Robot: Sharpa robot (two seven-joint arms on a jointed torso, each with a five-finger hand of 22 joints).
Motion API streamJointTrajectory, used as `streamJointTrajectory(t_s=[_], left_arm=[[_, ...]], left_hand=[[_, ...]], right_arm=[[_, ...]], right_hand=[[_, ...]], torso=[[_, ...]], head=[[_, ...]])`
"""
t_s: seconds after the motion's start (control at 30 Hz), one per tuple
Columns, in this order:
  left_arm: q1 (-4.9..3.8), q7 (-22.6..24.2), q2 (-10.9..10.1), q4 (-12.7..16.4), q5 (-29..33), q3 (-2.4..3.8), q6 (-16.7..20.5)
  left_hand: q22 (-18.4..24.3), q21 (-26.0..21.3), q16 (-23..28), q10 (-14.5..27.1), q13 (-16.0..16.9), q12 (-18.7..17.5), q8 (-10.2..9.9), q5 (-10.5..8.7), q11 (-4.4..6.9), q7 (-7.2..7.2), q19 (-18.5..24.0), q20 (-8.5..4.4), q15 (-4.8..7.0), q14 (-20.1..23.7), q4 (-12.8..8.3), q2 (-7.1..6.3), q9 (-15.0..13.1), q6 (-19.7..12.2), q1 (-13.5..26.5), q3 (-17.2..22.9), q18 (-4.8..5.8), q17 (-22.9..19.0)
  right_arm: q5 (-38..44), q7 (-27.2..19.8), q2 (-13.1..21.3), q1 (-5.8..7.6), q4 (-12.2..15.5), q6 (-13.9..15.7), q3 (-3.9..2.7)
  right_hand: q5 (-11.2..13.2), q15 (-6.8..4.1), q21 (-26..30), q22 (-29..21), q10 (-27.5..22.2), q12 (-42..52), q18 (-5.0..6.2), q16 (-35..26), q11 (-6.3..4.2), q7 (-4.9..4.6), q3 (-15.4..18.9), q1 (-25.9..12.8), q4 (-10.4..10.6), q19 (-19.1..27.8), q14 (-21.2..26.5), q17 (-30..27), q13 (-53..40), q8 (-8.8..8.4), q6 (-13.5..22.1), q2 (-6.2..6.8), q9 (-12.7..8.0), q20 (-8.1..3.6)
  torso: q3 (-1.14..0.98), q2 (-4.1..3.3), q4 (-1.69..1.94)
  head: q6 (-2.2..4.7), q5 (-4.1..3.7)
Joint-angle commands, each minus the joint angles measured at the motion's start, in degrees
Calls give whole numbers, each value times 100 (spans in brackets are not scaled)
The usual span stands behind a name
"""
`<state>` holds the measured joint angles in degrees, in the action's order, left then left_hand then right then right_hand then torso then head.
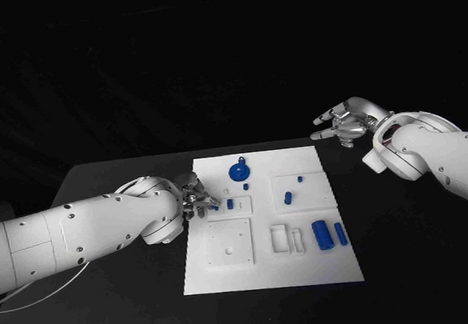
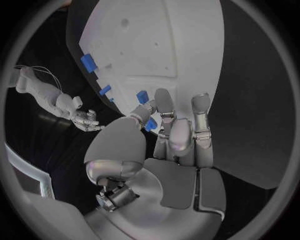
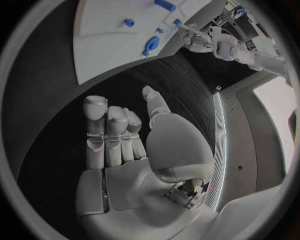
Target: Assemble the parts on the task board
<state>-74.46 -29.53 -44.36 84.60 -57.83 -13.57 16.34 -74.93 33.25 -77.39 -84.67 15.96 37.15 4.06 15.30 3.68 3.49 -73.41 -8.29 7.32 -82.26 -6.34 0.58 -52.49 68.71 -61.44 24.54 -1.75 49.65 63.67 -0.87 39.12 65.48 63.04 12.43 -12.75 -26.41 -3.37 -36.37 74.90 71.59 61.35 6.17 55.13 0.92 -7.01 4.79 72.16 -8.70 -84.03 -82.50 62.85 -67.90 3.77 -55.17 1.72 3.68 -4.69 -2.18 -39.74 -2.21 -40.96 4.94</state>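
Left hand: the left hand (image 1: 196, 197) sits at the board's left edge, its fingers (image 2: 164, 102) curled over a small blue part (image 2: 143, 96). It looks like a light pinch, but whether the part is truly gripped cannot be told.
Small part: just under the fingertips, on the board (image 1: 313, 267), with a second small piece (image 1: 245, 203) just beyond them.
Risk at the pinch: a shallow hold on so small a piece could let it twist or drop, judged from how little of it shows between the fingers.
Risk to neighbours: the knuckles hang close over the board's edge, so a sideways move could nudge the board or the piece just beyond.
Cylinders: two blue cylinders (image 1: 323, 235) lie well past the fingers toward the board's right side; they could roll if the board shifts.
Round part: a blue round part (image 1: 240, 171) lies farther up the board.
Right hand: the right hand (image 1: 346, 122) is raised off the desk (image 1: 115, 315), well beyond the board's far corner, fingers (image 3: 95, 127) loosely apart and holding nothing.
Risk there: little, as it is well apart from everything.
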Motion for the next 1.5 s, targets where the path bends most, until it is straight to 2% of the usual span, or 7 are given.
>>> streamJointTrajectory(t_s=[0.03, 0.93, 1.17, 1.5], left_arm=[[28, -102, 14, 9, -81, -24, -268], [32, -163, 51, 15, -160, -27, -619], [35, -176, 53, 11, -166, -28, -709], [38, -182, 52, 3, -168, -28, -686]], left_hand=[[-105, 20, -6, -216, -7, 4, 17, 20, 112, -569, 13, -5, 19, 0, -91, 50, -1, 820, -105, 83, 25, 0], [-103, 14, 10, -216, -28, -11, 10, -47, 105, -564, 22, 0, 11, 9, -132, 48, 11, 809, -128, 47, 30, -40], [-102, 2, 20, -216, -22, -32, 1, -117, 100, -559, 29, 8, 4, 17, -141, 36, 80, 808, -157, -13, 29, -59], [-105, 5, -3, -217, -2, -16, 13, -53, 103, -564, 23, 8, 5, 10, -124, 51, 107, 829, -152, -21, 30, -20]], right_arm=[[35, -25, 4, -2, 17, -66, -3], [35, -41, 3, -11, 18, -87, -3], [35, -40, 2, -20, 13, -89, -3], [35, -41, -4, -25, 7, -91, -3]], right_hand=[[-32, -3, 16, 292, -8, -25, 101, -19, -7, -12, -18, -39, 3, -289, 5, -1, 0, -17, -40, -37, 3, 24], [-41, -3, 16, 287, -11, -33, 101, -33, -7, -12, -17, -44, 13, -288, 8, -10, 5, -18, -40, -38, 3, 24], [-46, -4, 20, 282, -12, -33, 101, -32, -6, -12, -16, -49, 23, -288, 5, -8, 6, -17, -39, -41, 3, 24], [-46, -4, 20, 282, -12, -33, 101, -32, -6, -12, -16, -49, 23, -288, 5, -8, 6, -17, -39, -41, 3, 24]], torso=[[2, 0, 1], [1, 0, -1], [2, -1, 1], [3, 1, -1]], head=[[-10, 3], [-48, 10], [-62, 14], [-54, 19]])
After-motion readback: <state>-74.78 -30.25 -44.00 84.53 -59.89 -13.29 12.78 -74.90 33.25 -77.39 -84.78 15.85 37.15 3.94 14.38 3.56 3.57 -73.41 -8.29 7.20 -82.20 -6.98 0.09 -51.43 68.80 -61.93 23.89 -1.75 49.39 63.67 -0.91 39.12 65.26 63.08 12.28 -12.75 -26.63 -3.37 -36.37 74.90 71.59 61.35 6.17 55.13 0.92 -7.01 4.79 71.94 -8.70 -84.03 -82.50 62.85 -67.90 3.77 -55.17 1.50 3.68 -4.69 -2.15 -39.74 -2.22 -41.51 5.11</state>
